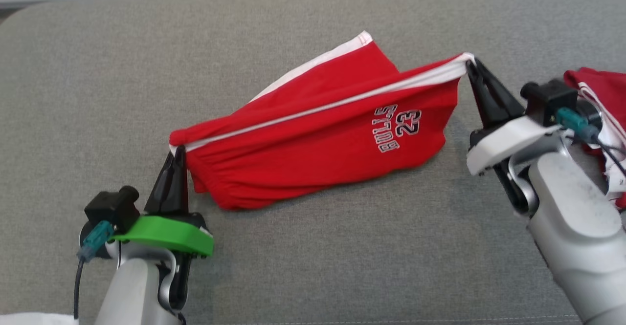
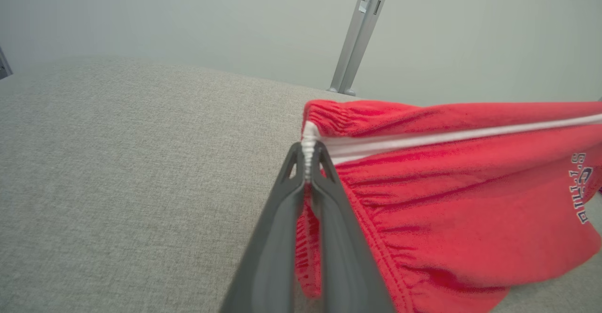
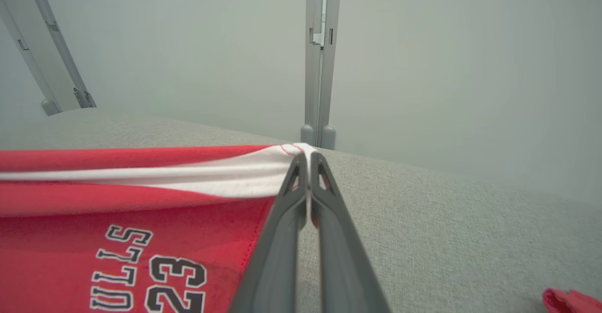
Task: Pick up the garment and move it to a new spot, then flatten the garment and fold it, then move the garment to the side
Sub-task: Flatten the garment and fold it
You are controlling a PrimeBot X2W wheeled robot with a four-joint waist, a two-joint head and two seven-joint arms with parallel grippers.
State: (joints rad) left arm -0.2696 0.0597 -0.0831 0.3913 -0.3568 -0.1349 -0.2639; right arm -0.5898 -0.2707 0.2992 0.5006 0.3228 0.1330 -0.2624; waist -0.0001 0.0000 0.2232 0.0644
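Observation:
A pair of red shorts (image 1: 318, 134) with a white side stripe and "BULLS 23" lettering hangs stretched between my two grippers above the grey cushion. My left gripper (image 1: 177, 154) is shut on the elastic waistband corner (image 2: 310, 139) at the lower left. At the upper right my right gripper (image 1: 469, 63) is shut on the white-striped hem corner (image 3: 301, 150). The cloth sags in the middle and its lower edge rests on the cushion. One leg (image 1: 362, 41) lies folded toward the back.
The wide grey fabric cushion (image 1: 98, 71) spreads all round the shorts. A second red and white garment (image 1: 604, 95) lies at the right edge, partly behind my right arm. A pale wall with metal posts (image 3: 320, 68) stands beyond the cushion's far edge.

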